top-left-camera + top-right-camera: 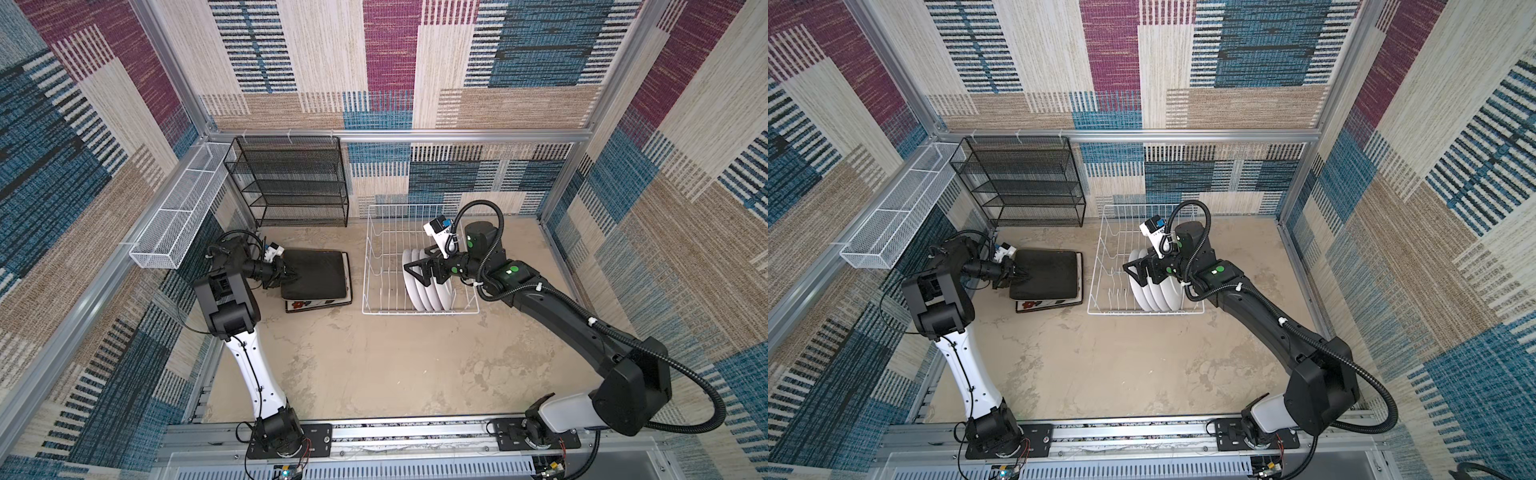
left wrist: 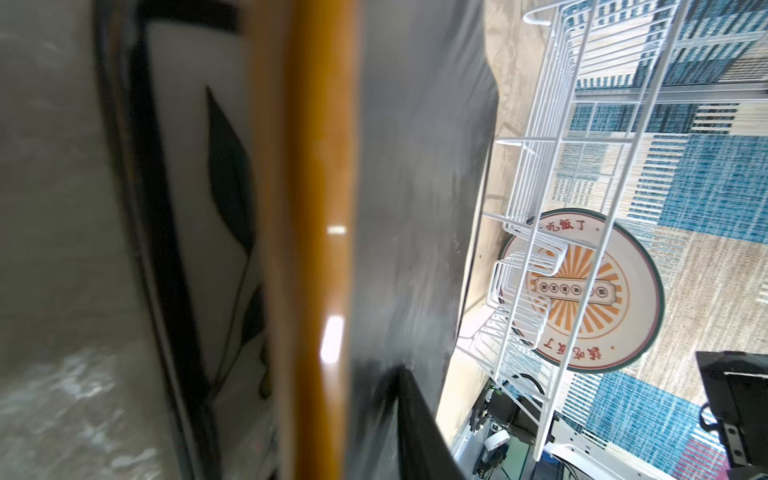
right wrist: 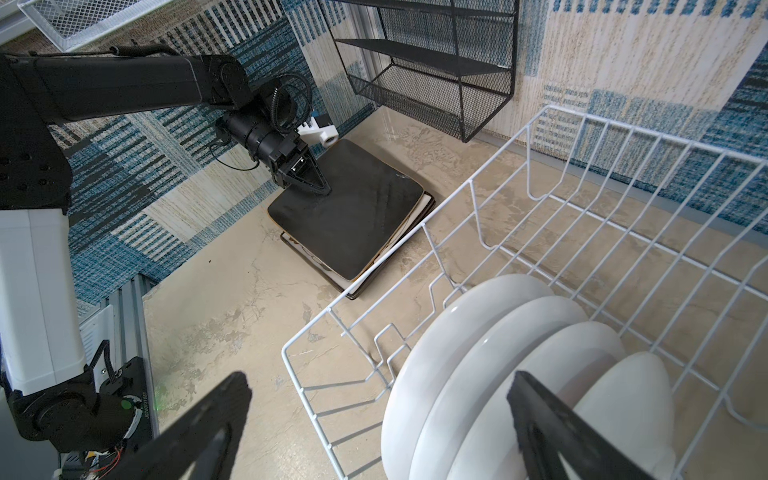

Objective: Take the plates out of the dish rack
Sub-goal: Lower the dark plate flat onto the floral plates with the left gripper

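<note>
Mesh basket (image 1: 174, 216), long and white, runs along the left wall, with the black shelf unit (image 1: 291, 183) beside it at the back. Nearer the camera, the left end effector (image 1: 291, 274) sits at the left edge of the stacked square plates (image 1: 320, 270). They lie flat on the tabletop (image 1: 374, 365), just left of the dish rack (image 1: 386, 312). The top one shows its black back, and a flowered face peeks out at the bottom. The jaws sit at that top plate's rim, but whether they pinch it I cannot tell. Four round plates (image 1: 430, 297) stand upright between tines in the rack's near right part. Over them hovers the right end effector (image 1: 415, 272), jaws spread wide, holding nothing.
</note>
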Motion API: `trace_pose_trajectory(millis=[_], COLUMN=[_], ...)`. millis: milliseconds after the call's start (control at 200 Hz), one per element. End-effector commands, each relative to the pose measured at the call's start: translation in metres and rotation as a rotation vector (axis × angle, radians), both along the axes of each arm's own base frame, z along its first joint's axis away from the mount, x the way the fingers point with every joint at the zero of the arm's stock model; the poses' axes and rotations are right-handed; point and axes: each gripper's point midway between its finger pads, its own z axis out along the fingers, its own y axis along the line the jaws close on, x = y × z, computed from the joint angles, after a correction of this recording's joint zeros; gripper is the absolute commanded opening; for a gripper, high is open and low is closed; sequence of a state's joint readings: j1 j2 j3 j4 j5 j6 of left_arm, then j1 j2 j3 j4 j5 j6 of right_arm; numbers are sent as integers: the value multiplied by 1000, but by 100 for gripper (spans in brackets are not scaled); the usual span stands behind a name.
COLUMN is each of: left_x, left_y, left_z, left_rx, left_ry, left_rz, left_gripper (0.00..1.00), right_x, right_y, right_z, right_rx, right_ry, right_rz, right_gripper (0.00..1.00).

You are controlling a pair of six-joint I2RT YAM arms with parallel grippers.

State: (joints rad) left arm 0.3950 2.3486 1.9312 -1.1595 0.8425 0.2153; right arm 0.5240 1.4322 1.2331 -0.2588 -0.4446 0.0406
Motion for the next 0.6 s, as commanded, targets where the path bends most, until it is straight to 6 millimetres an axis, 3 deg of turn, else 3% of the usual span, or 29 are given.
trace_pose_trajectory(millis=[0,591], left_x=[-8,-12], left_y=[23,48], left_z=[-22,-36], left_rx=[160,272], left_ry=[73,139], left_rz=[2,39], left_gripper=[25,38], right_x=[1,-1], right_y=[1,0], right_z=[7,9], right_rx=[15,19], right_ry=[-13,-19], right_rz=[-3,-7], right_gripper=[99,99])
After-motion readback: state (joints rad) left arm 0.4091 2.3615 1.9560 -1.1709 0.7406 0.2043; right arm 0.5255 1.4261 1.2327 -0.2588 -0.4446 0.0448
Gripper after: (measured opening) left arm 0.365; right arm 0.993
